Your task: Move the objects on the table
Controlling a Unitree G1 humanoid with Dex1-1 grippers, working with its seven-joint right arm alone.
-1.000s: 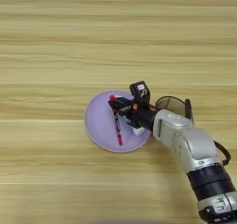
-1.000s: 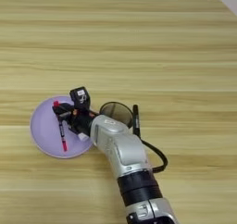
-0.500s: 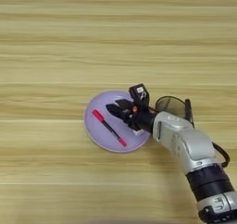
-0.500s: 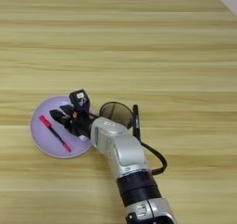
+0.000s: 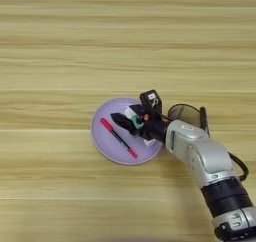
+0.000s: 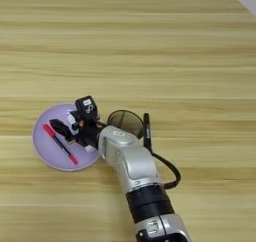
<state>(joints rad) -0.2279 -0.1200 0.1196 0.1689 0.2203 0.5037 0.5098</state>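
A lilac plate lay on the table, and the pen rested flat on it, slanting from upper left to lower right, red at both ends. The gripper hovered over the plate's right half, just beside the pen's upper end; its fingers were apart. Right of the plate stood the cup, partly behind the forearm, with the marker lying against its right side.
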